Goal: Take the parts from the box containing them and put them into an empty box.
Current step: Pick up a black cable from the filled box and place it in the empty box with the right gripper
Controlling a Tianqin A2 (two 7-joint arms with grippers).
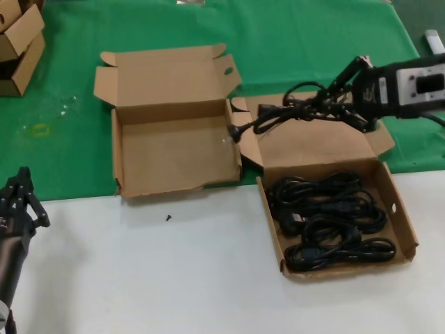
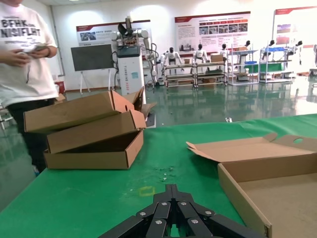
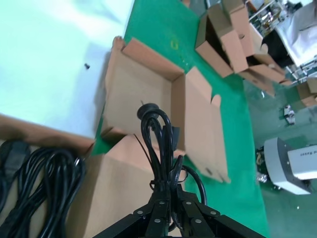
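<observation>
Cord bundle, a limp black coil, hangs clamped at its gathered middle in the right gripper, whose jaws are closed tight on it. It looks light and floppy, so loops and plug will likely swing; mid-coil seems the best hold. It hangs right of centre in the head view, over the lid of the full box, beside the empty box. The left gripper sits lower left, jaws closed on nothing.

A robotics lab or demonstration hall is indicated: humanoid robots are ranged along metal shelving, wall posters and a display screen are mounted behind, and a green-clothed table is seen on a polished floor
</observation>
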